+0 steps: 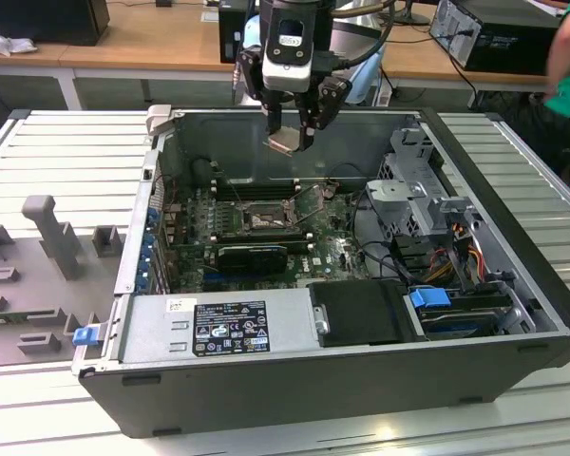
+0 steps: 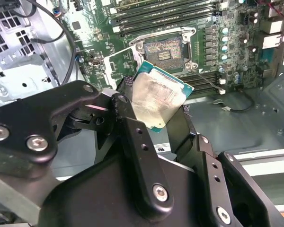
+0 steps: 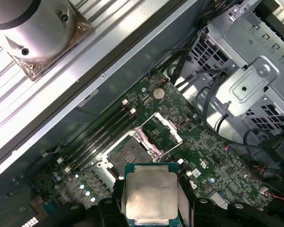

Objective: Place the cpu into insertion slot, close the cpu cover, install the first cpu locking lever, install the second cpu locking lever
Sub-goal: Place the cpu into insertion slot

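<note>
**Exterior view:** my hand (image 1: 291,133) hung above the open case (image 1: 313,389), clamped on the cpu (image 1: 287,142). The insertion slot (image 1: 263,219) lay well apart from it, toward six o'clock.

**Second wrist view:** the cpu (image 2: 158,99) sat tilted in my grip, clear of the insertion slot (image 2: 163,48).

**First wrist view:** the cpu cover (image 3: 162,136) stood raised beside the bare insertion slot (image 3: 125,153).

**Finding:** in my judgement the chip wanted levelling and its corners matching to the frame before any descent.
</note>
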Available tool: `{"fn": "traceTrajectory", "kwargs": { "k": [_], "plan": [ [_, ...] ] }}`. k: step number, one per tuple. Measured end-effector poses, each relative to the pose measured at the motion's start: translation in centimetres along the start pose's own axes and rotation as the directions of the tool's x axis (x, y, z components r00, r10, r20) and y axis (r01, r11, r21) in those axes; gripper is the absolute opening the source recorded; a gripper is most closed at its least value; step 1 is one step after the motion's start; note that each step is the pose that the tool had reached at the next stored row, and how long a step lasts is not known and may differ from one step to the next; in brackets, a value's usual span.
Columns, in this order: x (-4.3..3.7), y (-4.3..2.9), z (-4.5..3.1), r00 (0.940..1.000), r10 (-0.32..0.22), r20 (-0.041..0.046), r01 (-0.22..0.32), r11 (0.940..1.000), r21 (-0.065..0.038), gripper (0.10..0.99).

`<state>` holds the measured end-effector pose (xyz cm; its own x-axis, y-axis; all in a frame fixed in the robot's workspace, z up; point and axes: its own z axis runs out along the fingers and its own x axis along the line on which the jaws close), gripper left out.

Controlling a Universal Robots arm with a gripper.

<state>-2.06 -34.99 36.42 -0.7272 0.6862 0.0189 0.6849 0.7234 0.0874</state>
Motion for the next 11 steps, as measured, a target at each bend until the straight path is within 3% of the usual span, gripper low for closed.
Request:
{"fn": "traceTrajectory", "kwargs": {
  "k": [11],
  "plan": [
    [0.00,0.00,0.01,0.9968,0.079,0.0069,-0.079,0.9969,-0.002,0.529]
  ]
}}
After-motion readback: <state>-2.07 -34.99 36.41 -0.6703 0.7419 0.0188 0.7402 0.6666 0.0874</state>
